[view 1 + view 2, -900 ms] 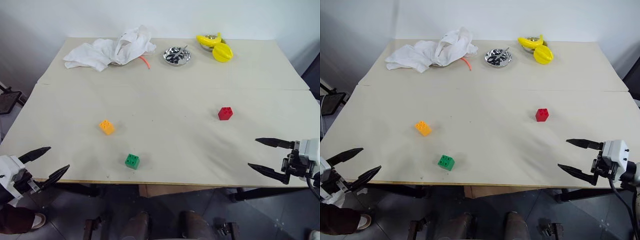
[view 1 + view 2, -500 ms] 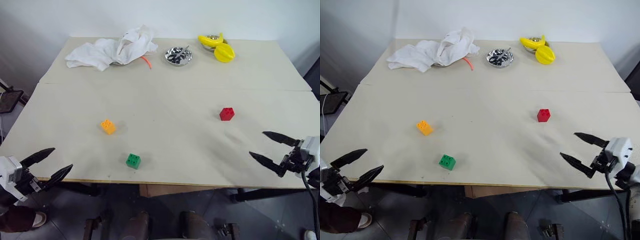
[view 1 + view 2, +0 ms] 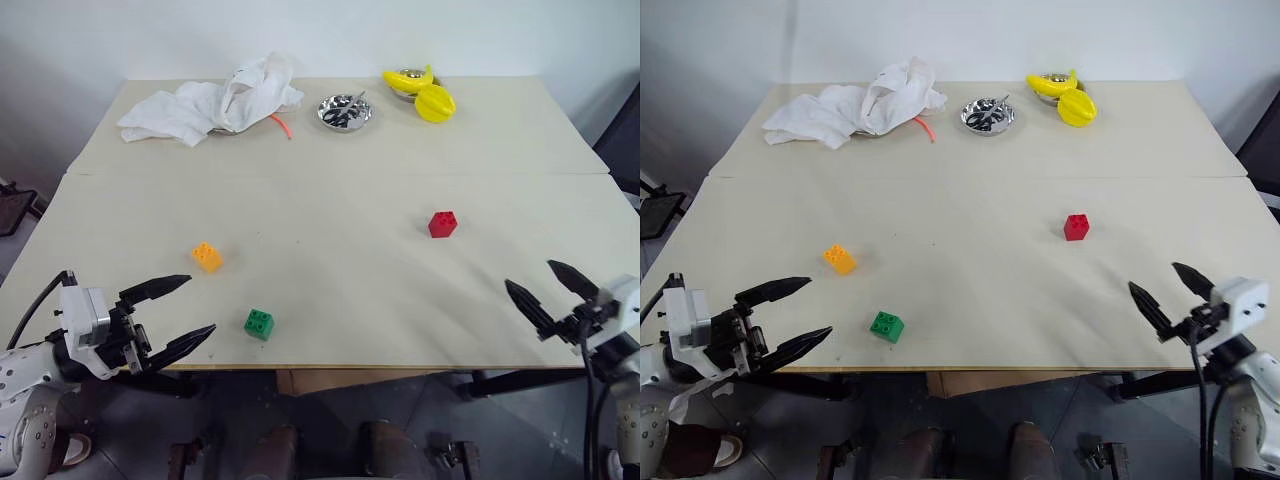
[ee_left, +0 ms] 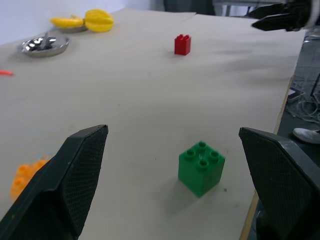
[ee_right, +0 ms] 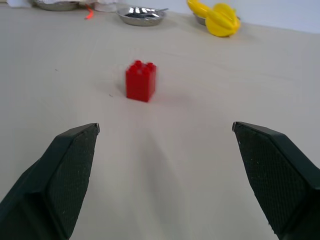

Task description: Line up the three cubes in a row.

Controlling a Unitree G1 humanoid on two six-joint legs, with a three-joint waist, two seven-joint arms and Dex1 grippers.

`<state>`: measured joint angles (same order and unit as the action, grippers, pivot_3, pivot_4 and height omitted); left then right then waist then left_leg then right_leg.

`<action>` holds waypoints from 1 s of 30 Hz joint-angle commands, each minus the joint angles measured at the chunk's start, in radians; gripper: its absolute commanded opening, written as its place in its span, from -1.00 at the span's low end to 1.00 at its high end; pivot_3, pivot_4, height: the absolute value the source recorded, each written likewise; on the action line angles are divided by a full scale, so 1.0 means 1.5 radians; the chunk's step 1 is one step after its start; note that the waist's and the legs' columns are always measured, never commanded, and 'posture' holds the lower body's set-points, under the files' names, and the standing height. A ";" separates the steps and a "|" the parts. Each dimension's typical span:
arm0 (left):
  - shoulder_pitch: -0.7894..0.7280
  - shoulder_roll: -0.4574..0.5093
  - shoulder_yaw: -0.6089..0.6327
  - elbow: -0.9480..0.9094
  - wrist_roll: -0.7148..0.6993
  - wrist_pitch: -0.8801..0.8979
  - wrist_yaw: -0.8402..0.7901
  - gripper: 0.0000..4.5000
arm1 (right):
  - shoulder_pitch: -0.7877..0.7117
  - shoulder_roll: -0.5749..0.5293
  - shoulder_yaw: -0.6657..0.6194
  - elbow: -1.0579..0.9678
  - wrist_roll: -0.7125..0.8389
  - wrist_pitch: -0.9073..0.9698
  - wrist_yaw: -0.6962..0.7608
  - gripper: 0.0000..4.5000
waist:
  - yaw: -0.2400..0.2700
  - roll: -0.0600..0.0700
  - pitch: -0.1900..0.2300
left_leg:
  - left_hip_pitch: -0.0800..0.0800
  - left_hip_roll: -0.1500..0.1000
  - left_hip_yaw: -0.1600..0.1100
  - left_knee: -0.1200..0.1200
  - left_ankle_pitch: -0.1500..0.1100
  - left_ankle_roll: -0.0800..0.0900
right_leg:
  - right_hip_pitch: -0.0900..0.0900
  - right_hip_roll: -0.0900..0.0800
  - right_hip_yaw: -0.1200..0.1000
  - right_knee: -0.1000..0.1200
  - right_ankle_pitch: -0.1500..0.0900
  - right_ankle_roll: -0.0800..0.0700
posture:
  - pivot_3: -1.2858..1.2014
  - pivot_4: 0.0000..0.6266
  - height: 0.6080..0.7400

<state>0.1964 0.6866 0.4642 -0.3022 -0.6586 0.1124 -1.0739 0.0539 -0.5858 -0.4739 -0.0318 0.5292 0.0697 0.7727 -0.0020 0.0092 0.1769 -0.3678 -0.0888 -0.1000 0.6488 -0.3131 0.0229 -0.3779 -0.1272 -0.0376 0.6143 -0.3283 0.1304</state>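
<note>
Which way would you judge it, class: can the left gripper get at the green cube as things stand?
Probably yes: the left gripper is open, the green cube stands alone, nothing between them.

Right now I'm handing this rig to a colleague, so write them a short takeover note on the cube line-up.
Left gripper: open, empty, at the near table edge beside the green cube.
Right gripper: open, empty, at the near right edge, facing the red cube.
Orange cube sits left of centre, farther in than the green one.
Done: nothing yet; the three cubes lie scattered, apart from each other.
Left: bring all three into one row.
</note>
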 commanded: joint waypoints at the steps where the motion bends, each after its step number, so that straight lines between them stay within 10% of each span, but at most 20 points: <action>1: -0.015 0.015 -0.006 -0.012 -0.007 0.004 -0.011 0.99 | -0.074 -0.023 0.051 -0.066 -0.034 0.136 -0.118 1.00 | 0.000 0.000 0.000 | 0.000 0.000 0.000 0.000 0.000 0.000 | -0.001 0.000 0.000 0.001 0.000 0.000 | 0.03 -0.52 1.00; 9: -0.045 0.013 -0.040 -0.013 0.014 0.011 0.003 0.99 | -0.301 0.007 0.192 -0.027 -0.143 0.383 -0.304 1.00 | 0.002 0.000 0.000 | -0.003 -0.001 0.000 0.000 0.000 0.000 | -0.006 -0.001 0.001 0.006 0.000 0.000 | 0.03 -0.52 1.00; 19: -0.039 0.013 -0.041 -0.036 0.007 0.020 0.019 0.99 | -0.431 0.085 0.240 0.101 -0.191 0.391 -0.347 1.00 | -0.001 0.000 0.000 | -0.005 -0.002 0.000 0.000 0.000 0.000 | -0.009 -0.001 0.002 0.008 0.000 0.000 | 0.03 -0.52 1.00; 30: -0.025 0.008 -0.043 -0.052 0.012 0.017 0.031 1.00 | -0.459 0.088 0.242 0.160 -0.216 0.335 -0.311 -0.33 | -0.002 0.000 0.000 | -0.005 -0.002 0.001 0.000 0.001 0.000 | -0.010 0.000 0.002 0.009 0.000 0.000 | 0.03 -0.52 1.00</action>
<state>0.1501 0.7004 0.3845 -0.3477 -0.6394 0.1497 -1.0343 -0.6120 -0.4330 -0.1035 0.2135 0.2111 0.6053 0.2875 -0.0044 0.0094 0.1771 -0.3751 -0.0915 -0.0986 0.6492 -0.3122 0.0229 -0.3925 -0.1279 -0.0338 0.6274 -0.3283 0.1302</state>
